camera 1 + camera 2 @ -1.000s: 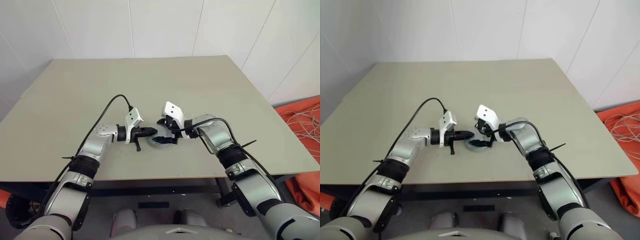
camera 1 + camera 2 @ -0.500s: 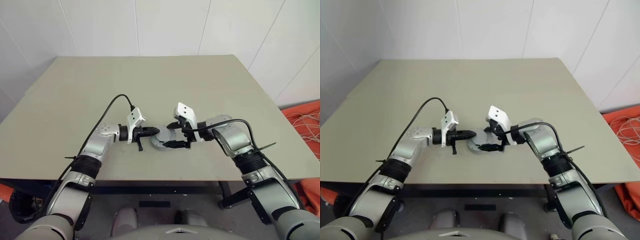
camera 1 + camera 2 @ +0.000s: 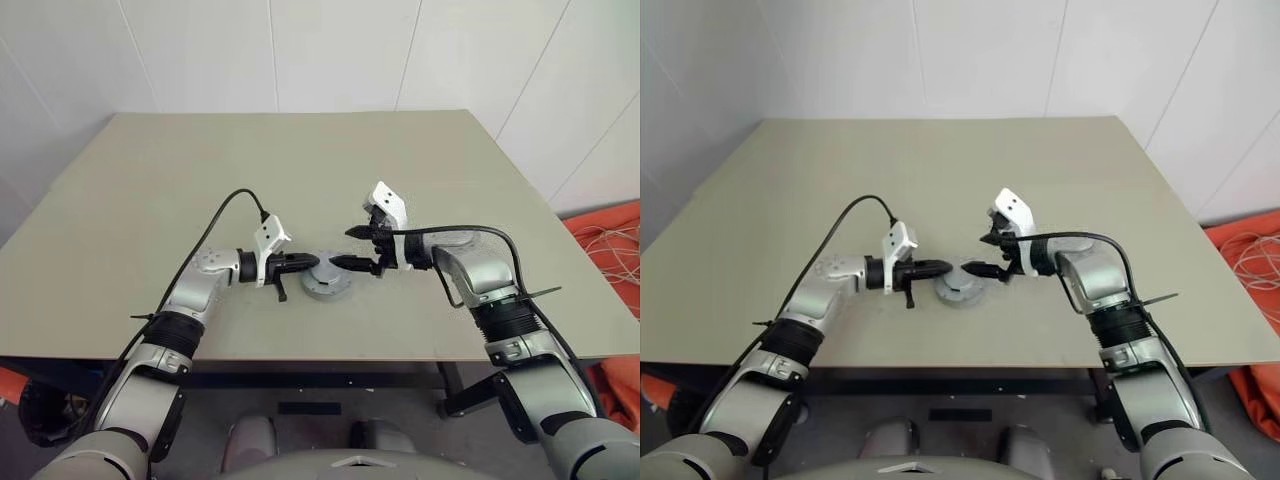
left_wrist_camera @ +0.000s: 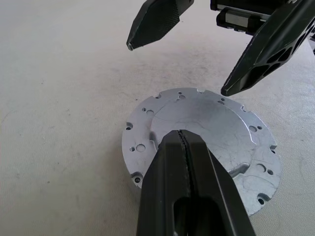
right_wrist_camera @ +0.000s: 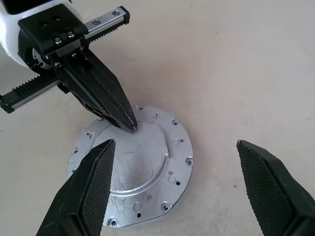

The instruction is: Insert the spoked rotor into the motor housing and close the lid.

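The lid (image 4: 197,115), a round grey metal disc with a notched rim and small holes, lies flat near the front of the table (image 3: 300,170). The lid (image 3: 327,285) looks slightly raised off the tabletop. My left gripper (image 3: 312,262) is shut, and its tips rest on or just over the middle of the lid (image 5: 142,164). My right gripper (image 3: 350,248) hangs open just right of the lid and above it, holding nothing. One of its fingers (image 4: 157,19) hovers past the lid's far rim. The spoked rotor and the motor housing are hidden.
A black cable (image 3: 225,205) loops from my left wrist over the table. Orange cloth and white cords (image 3: 610,235) lie on the floor to the right of the table. White walls stand behind the table.
My right gripper, which stood open around the lid, has lifted up and to the right, clear of it, and rolled. The left gripper has stayed shut at the lid.
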Motion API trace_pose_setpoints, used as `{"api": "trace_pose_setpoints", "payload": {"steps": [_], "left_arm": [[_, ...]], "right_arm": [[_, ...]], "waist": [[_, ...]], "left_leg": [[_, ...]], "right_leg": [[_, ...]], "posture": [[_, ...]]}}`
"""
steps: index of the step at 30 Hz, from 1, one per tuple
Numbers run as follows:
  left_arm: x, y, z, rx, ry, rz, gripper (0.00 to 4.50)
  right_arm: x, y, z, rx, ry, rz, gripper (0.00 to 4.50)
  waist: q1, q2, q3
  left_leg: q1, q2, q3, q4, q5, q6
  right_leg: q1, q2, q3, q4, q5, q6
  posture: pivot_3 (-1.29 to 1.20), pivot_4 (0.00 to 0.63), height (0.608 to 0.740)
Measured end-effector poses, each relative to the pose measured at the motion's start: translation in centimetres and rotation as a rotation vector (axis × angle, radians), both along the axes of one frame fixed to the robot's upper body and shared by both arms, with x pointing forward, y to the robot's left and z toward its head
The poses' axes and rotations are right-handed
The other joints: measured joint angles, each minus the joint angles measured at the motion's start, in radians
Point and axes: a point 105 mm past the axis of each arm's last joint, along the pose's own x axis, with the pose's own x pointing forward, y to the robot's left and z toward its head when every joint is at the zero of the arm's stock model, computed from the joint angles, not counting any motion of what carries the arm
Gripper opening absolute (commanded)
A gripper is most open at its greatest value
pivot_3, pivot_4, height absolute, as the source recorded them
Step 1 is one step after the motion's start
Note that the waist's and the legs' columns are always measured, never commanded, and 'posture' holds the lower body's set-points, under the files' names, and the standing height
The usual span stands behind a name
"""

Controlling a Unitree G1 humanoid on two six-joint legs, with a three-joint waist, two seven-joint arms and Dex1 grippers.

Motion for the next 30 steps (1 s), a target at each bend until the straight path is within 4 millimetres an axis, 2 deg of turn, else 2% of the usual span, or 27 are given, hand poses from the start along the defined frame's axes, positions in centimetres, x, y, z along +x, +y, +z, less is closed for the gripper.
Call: {"api": "trace_pose_setpoints", "payload": {"steps": [6,11,20,26,30], "left_arm": [[0.0,0.0,0.0,-0.001,0.001,0.000,0.00],[0.0,0.0,-0.1,-0.001,0.001,0.000,0.00],[0.0,-0.2,-0.1,-0.008,-0.002,-0.002,0.00],[0.0,-0.2,-0.1,-0.008,-0.001,0.001,0.00],[-0.1,-0.3,-0.1,-0.011,-0.004,0.000,0.00]], "right_arm": [[-0.3,-3.3,-0.2,-0.020,0.103,-0.100,4.45],[-1.2,-4.9,-0.4,-0.008,0.256,-0.154,4.45],[-3.5,-2.8,-0.6,0.168,0.599,-0.211,4.45],[-2.8,-1.6,-1.1,0.228,0.732,-0.336,4.45],[-2.2,-1.9,-2.1,0.248,0.804,-0.443,4.45]], "waist": [[0.001,0.000,0.000],[0.004,0.000,0.000],[0.010,0.001,0.000],[0.011,0.001,0.000],[0.012,0.001,0.000]], "left_leg": [[0.000,0.000,0.000,0.000,0.000,0.000],[0.001,0.000,0.000,0.001,0.000,0.000],[0.001,0.000,0.000,0.001,0.002,-0.003],[0.001,0.000,0.000,0.001,0.003,-0.005],[0.001,-0.001,0.000,0.000,0.003,-0.005]], "right_leg": [[0.000,-0.001,0.000,0.000,0.000,0.000],[0.001,-0.001,0.000,0.001,0.000,0.000],[0.001,-0.001,0.000,0.001,0.000,0.000],[0.000,-0.001,-0.001,0.002,0.000,0.000],[0.000,-0.001,-0.001,0.002,0.000,0.000]], "posture": [[0.00,0.000,0.740],[0.00,0.000,0.740],[0.00,0.000,0.740],[0.00,0.000,0.740],[0.00,0.000,0.740]]}}
